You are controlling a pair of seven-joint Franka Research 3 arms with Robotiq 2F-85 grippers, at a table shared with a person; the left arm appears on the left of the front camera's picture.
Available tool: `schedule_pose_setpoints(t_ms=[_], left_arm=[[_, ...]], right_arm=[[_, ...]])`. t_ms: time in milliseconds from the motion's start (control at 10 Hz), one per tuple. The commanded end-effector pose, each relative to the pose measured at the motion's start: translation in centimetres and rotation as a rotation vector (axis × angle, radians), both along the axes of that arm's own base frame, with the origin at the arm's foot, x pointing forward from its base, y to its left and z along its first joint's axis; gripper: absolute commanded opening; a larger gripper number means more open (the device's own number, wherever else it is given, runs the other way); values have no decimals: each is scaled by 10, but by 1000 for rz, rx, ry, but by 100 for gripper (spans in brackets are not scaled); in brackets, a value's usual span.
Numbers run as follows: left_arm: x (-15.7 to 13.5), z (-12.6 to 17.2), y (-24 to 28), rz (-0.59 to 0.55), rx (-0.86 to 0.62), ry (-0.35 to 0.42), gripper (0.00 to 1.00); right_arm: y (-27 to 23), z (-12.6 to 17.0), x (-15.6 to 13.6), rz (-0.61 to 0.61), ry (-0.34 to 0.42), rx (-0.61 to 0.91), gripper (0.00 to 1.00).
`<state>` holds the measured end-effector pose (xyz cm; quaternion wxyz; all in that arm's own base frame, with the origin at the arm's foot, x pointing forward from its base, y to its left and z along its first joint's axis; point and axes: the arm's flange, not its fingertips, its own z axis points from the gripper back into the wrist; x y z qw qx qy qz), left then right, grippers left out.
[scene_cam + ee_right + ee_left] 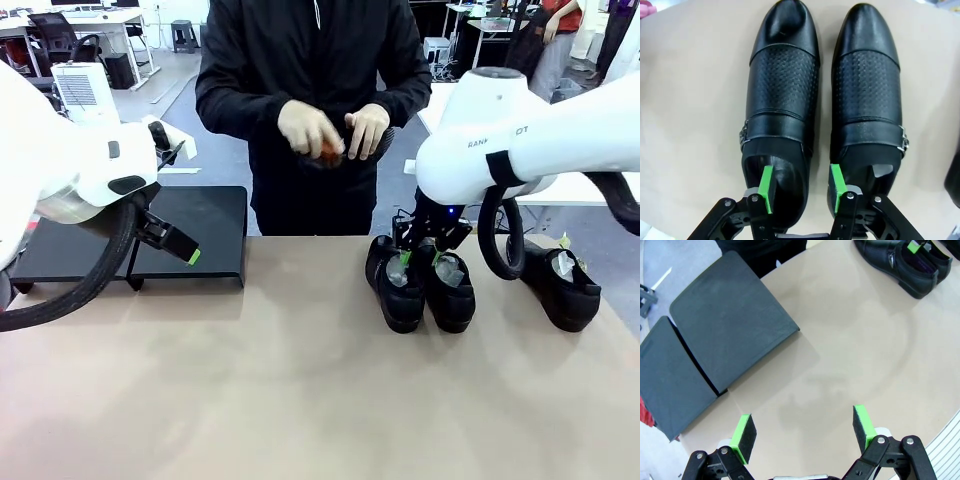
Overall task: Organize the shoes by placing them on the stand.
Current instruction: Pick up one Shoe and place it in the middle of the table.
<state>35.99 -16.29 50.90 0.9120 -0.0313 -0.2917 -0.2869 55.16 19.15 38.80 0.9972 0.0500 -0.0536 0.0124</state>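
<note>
We count three shoes (452,300) on the table (300,400), off the two-panel stand (200,225). The left gripper (805,432) is wide apart; the right gripper (802,186) straddles two shoes' neighbouring walls, clamped or not we cannot tell.

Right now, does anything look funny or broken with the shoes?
One shoe in the side-by-side pair seems to have a dent in its toe; its neighbour looks smooth. A third shoe stands apart, alone. Nothing else looks odd.
</note>
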Motion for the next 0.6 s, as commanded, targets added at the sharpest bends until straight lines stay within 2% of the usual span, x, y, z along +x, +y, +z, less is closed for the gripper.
schedule_pose_setpoints(t_ms=[0,500], left_arm=[[1,-2,2,0,-18,-1,100],[1,-2,2,0,-18,-1,100]], right_arm=[[8,4,5,-6,0,19,58],[11,-21,13,-25,70,1,58]])
